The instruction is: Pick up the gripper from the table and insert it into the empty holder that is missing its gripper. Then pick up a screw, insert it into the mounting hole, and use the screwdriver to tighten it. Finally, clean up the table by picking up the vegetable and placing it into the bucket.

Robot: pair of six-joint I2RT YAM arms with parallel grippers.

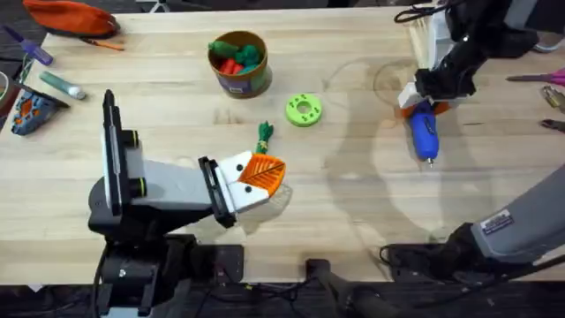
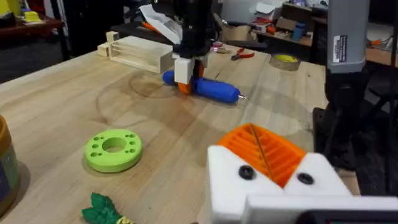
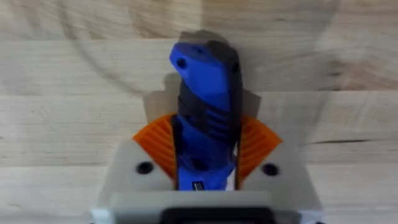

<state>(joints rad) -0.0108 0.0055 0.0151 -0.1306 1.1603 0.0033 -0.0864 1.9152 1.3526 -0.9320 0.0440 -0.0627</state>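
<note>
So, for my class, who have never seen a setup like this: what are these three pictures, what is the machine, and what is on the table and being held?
It is one moment seen by three cameras. The machine is two robot arms at a wooden table, each ending in two white fingers with orange pads. One camera looks down from above; the other two ride on the wrists. In the overhead view the left gripper is raised above the table near the middle, holding nothing visible. The right gripper is closing around the blue screwdriver, which lies on the table. Also there: a small green toy vegetable, a lime-green disc with holes, a tan bucket with toy vegetables inside, and a pale wooden box.
</note>
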